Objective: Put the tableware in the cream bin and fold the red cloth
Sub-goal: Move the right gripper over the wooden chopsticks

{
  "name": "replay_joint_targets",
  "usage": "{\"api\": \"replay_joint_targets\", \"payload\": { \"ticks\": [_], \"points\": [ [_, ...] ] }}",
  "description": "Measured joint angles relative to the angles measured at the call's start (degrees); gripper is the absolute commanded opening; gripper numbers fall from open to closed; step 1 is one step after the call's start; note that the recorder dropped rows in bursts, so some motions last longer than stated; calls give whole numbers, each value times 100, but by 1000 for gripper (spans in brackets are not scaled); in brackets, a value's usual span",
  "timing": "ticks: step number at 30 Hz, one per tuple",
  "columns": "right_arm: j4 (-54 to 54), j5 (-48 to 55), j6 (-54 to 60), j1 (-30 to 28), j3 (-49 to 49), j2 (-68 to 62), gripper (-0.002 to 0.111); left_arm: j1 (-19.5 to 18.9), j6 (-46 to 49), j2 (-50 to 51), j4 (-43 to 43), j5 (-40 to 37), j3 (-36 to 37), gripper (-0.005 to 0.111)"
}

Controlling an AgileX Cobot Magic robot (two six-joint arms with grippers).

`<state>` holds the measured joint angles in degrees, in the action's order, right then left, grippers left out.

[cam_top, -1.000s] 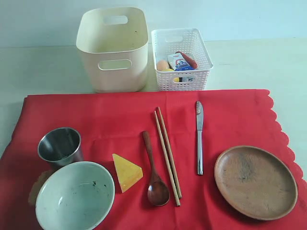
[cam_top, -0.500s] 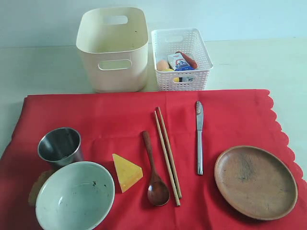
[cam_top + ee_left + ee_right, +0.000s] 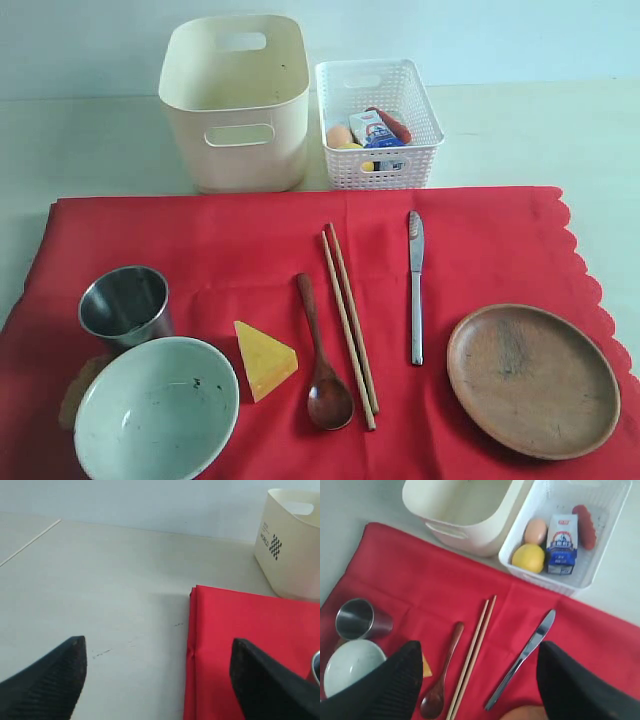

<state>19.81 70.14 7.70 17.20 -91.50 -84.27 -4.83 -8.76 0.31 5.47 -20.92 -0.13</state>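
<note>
On the red cloth [image 3: 250, 240] lie a steel cup [image 3: 125, 304], a pale speckled bowl [image 3: 155, 408], a dark wooden spoon [image 3: 320, 360], wooden chopsticks [image 3: 350, 322], a silver knife [image 3: 415, 285] and a round brown plate [image 3: 532, 380]. The empty cream bin [image 3: 236, 100] stands behind the cloth. Neither arm shows in the exterior view. My left gripper [image 3: 157, 652] is open, above the cloth's corner [image 3: 230, 640] and bare table. High over the spoon [image 3: 442, 677], chopsticks [image 3: 472, 655] and knife [image 3: 522, 657], my right gripper [image 3: 479, 652] is open and holds nothing.
A yellow cheese wedge [image 3: 264, 360] lies on the cloth between bowl and spoon. A white lattice basket [image 3: 378, 122] right of the cream bin holds an egg [image 3: 535, 530], a lemon [image 3: 528, 557], a milk carton [image 3: 561, 542] and a red sausage-like item [image 3: 584, 526].
</note>
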Motion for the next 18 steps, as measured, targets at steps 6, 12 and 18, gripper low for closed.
{"api": "replay_joint_targets", "payload": {
  "ticks": [6, 12, 18],
  "points": [
    [487, 12, 319, 0, 976, 232, 62, 0, 0, 0, 0, 0, 0, 75],
    [785, 22, 538, 0, 1701, 175, 62, 0, 0, 0, 0, 0, 0, 75],
    [1013, -84, 580, 0, 1960, -196, 62, 0, 0, 0, 0, 0, 0, 75]
  ]
}}
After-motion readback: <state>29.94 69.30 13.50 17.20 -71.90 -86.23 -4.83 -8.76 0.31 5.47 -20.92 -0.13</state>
